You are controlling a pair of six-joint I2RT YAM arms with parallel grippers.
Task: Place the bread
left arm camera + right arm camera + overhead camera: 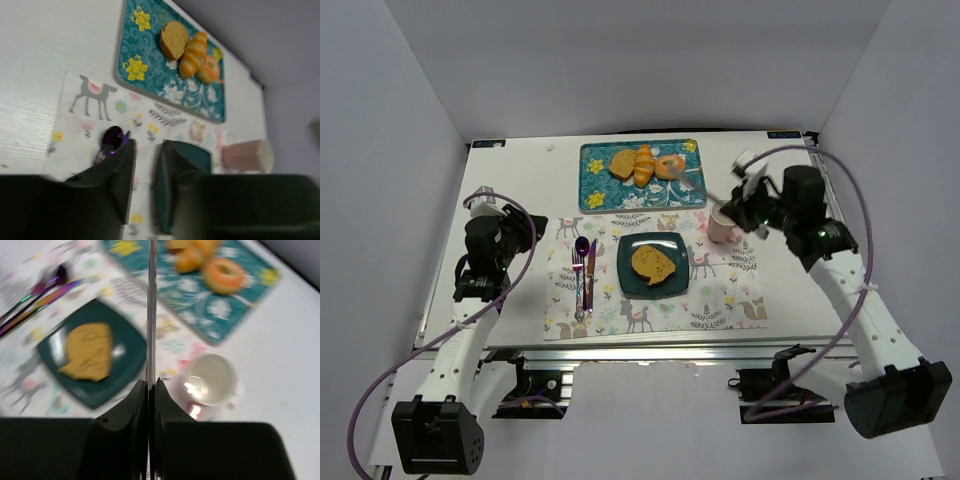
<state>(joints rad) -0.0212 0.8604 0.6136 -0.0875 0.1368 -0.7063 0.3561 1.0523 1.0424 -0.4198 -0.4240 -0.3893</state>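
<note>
The bread (654,264), a golden-orange slice with a darker crust, lies flat on the dark teal square plate (629,282) in the middle of the placemat. It also shows in the right wrist view (90,351), on the plate (131,346). My right gripper (741,206) hangs above the pink cup, right of the plate. It is shut (151,389) on a thin metal utensil (151,300) seen edge-on, which reaches toward the tray. My left gripper (525,235) is open and empty (145,185) over the placemat's left edge, far from the bread.
A teal floral tray (595,182) at the back holds a duller tan slice (623,162), an orange croissant (644,165) and a donut (670,166). A pink cup (722,226) stands right of the plate. Purple cutlery (584,270) lies left of it.
</note>
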